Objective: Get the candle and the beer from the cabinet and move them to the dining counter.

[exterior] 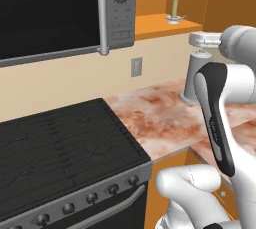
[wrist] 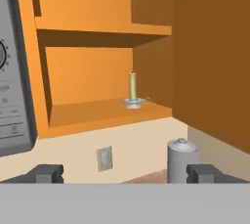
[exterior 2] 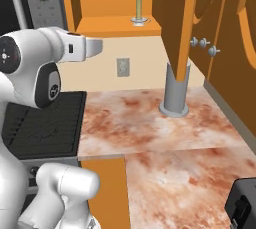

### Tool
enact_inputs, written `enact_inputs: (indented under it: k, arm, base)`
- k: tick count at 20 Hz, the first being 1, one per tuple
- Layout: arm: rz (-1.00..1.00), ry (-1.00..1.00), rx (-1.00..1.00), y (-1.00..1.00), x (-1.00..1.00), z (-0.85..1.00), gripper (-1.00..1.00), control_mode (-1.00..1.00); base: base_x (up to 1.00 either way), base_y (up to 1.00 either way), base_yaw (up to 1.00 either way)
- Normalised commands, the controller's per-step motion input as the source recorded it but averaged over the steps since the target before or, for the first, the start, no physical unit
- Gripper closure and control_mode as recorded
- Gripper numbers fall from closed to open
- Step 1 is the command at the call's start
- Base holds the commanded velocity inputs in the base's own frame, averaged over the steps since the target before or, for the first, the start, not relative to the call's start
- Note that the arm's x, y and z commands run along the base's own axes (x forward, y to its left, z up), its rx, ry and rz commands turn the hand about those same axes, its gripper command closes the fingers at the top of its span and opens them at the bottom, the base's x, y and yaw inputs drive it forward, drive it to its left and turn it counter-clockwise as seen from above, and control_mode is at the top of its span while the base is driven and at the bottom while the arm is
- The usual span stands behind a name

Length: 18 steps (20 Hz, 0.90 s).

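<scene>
candle (wrist: 132, 85) well beyond open claw (wrist: 125, 173)

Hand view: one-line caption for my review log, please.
Open fingers face a slender cream-yellow candle standing on the orange wooden cabinet's bottom shelf, above a grey cylindrical canister.

Arm raised, jaws wide apart, prob. level.

The candle (wrist: 132, 86) is a slim, pale cream-yellow stick standing upright in a small silvery holder with a little handle. It sits on the lowest shelf of the open orange cabinet (wrist: 88, 115), near the shelf's front edge, towards 3 o'clock of the shelf's middle, just beside the darker side wall.
</scene>
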Motion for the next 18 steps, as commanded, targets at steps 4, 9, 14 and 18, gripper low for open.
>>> enact_inputs:
  k: [4,9,14,18]
  arm:
    - [-0.08,0.0,0.0,0.0,0.32,0.0,-1.0,-1.0]
    - [-0.02,0.0,0.0,0.0,0.3,0.0,-1.0,-1.0]
    - [0.0,-0.01,0.0,0.0,0.3,0.0,-1.0,-1.0]
    - [0.0,-0.01,0.0,0.0,0.36,0.0,-1.0,-1.0]
  base:
    - [0.0,0.0,0.0]
    - [0.0,0.0,0.0]
    - [0.0,0.0,0.0]
    - [0.0,0.0,0.0]
